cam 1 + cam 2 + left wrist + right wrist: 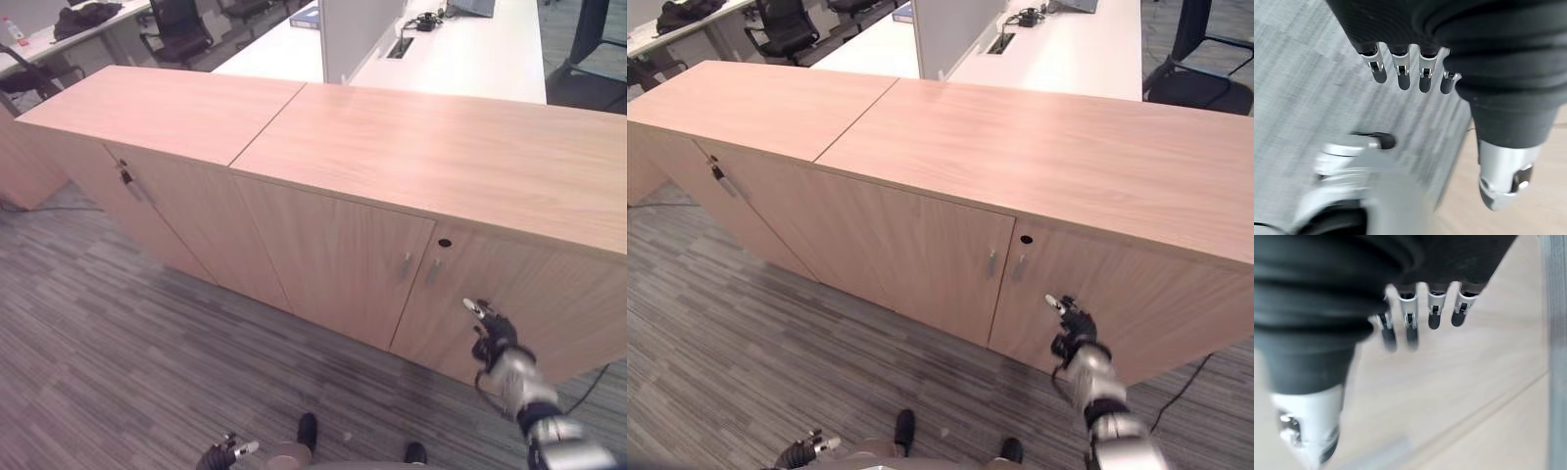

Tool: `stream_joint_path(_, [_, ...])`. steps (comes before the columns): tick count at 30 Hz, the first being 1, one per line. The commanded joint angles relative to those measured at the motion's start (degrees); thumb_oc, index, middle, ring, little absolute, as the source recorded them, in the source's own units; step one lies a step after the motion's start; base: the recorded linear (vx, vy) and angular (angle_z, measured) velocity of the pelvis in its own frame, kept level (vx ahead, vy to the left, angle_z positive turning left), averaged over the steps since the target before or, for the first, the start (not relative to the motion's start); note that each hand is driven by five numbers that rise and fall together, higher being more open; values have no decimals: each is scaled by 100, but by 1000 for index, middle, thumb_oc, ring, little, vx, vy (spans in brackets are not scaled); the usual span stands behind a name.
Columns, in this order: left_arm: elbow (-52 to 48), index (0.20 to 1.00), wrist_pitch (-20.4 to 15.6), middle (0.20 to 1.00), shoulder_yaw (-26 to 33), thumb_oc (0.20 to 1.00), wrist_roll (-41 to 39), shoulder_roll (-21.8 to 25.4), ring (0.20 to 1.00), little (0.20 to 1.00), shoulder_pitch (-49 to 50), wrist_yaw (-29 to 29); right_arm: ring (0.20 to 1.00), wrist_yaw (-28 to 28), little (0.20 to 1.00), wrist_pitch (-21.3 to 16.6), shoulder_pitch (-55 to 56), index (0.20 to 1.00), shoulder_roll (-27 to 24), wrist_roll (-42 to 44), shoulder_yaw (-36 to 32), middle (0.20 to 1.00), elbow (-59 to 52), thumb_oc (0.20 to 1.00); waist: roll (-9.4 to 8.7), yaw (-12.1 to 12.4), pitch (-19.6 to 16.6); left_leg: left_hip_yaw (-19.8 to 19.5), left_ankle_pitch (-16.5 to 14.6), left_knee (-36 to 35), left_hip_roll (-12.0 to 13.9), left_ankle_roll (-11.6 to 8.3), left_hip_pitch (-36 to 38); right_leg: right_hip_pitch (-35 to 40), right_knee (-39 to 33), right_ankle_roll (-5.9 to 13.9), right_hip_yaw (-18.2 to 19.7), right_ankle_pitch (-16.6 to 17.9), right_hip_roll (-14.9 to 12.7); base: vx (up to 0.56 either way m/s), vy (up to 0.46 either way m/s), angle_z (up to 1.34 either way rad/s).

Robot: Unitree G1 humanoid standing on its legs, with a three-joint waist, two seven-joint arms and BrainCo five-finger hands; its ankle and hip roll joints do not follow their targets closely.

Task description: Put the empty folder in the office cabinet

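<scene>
The long, low wooden office cabinet [323, 147] stands across the view with all its doors shut. Two slim metal handles [404, 266] sit side by side at the middle pair of doors, with a dark keyhole [445, 242] above the right one. My right hand [505, 357] is raised in front of the right door, below and to the right of the handles and apart from them. Its fingers [1432, 313] are straight and hold nothing. My left hand [220, 455] hangs low over the carpet, fingers [1400, 73] straight and empty. A blue flat thing, perhaps a folder [306, 15], lies on the desk behind.
Behind the cabinet is a white desk [470, 59] with a grey partition [353, 34]. Black office chairs [176, 29] stand at the back left. Another handle [127, 178] marks the left cabinet's doors. Grey striped carpet [118, 343] lies in front.
</scene>
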Motion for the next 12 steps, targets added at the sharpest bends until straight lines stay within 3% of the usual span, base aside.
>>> stream_joint_path(1, [232, 1000, -151, 1000, 11, 1000, 88, 202, 1000, 1000, -322, 29, 1000, 275, 1000, -131, -90, 1000, 119, -792, 63, 1000, -103, 1000, -290, -48, 99, 67, -567, 114, 273, -273, 560, 514, 117, 372, -132, -334, -237, -26, -22, -25])
stream_joint_path(3, [180, 1000, -175, 1000, 8, 1000, 251, 155, 1000, 1000, -313, 7, 1000, 412, 1000, 17, 457, 1000, 240, -1627, 430, 1000, 50, 1000, -282, -210, 76, 226, -583, 113, 315, -276, 650, 476, 94, 368, 32, -313, -223, -52, -33, -36])
stream_joint_path(7, [266, 1000, -182, 1000, -149, 1000, 270, 153, 1000, 1000, -544, 38, 1000, 490, 1000, 185, 425, 1000, 402, -1961, 759, 1000, 879, 1000, -286, -385, 48, 435, -609, 143, 347, -271, 763, 429, 101, 354, 262, -287, -206, -50, -18, -51])
stream_joint_path(12, [288, 1000, -197, 1000, -205, 1000, 238, 135, 1000, 1000, -608, 54, 1000, 531, 1000, 220, 363, 1000, 470, -1917, 814, 1000, 1140, 1000, -305, -441, 23, 619, -637, 150, 365, -257, 853, 372, 119, 352, 389, -240, -194, -22, -2, -24])
